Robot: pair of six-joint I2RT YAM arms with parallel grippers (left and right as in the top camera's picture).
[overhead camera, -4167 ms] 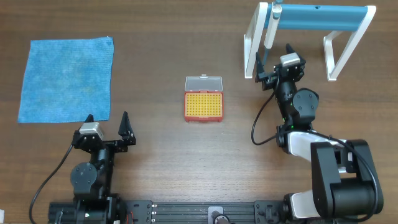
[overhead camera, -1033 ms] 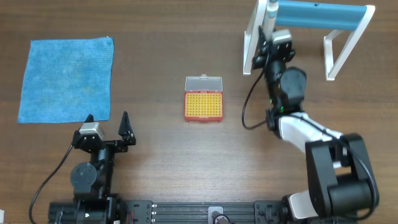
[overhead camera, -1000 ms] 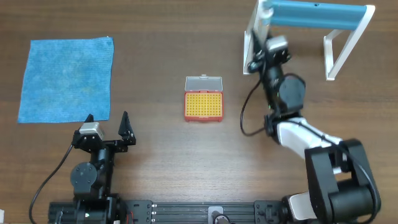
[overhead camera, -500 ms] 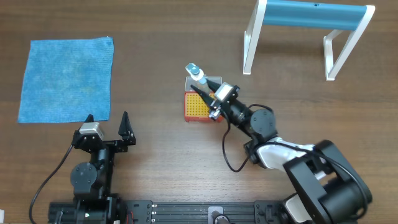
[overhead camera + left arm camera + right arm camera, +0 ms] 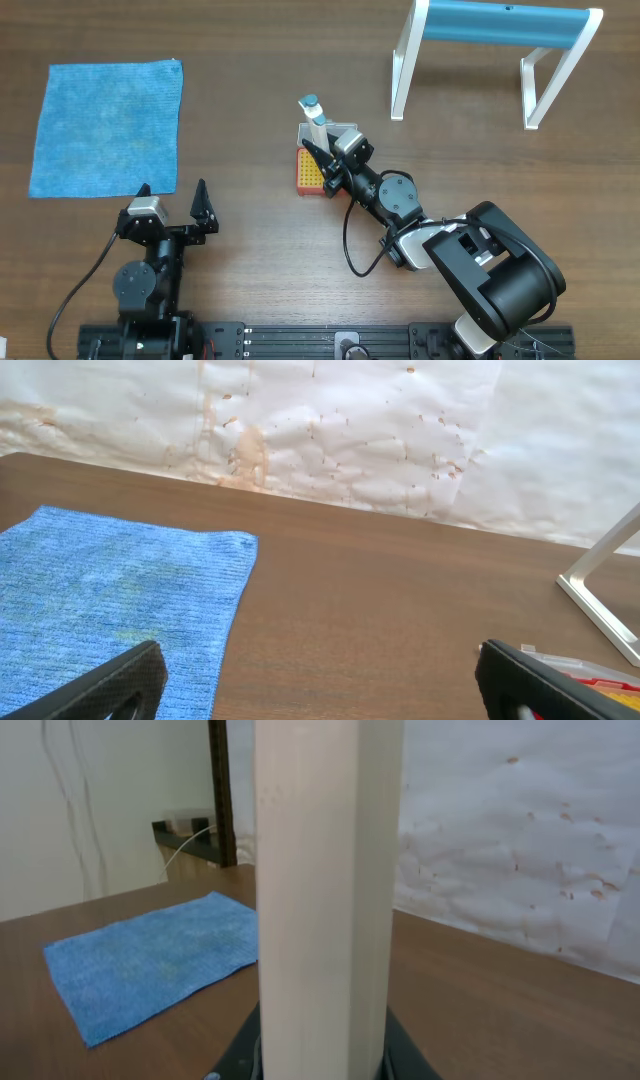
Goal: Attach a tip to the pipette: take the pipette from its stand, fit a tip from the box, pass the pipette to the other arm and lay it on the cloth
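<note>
My right gripper [image 5: 320,150] is shut on the white pipette [image 5: 314,118], which stands nearly upright over the orange tip box [image 5: 312,175] with its blue cap on top. In the right wrist view the pipette's pale body [image 5: 325,890] rises close in front, and the blue cloth [image 5: 150,965] lies beyond it. The cloth [image 5: 105,128] lies flat at the table's far left. My left gripper [image 5: 172,190] stands open near the front left, below the cloth, holding nothing. Its wrist view looks over the cloth [image 5: 100,590] and a corner of the tip box [image 5: 585,672].
The blue and white pipette stand [image 5: 500,25] stands at the back right with nothing hanging on it; one white leg [image 5: 600,570] shows in the left wrist view. The tip box's clear lid [image 5: 345,128] lies open behind it. Bare wood lies between cloth and box.
The right arm took the pipette off the stand and swung left to the tip box. In the last half second the pipette came more upright over the box. The left arm stayed put.
</note>
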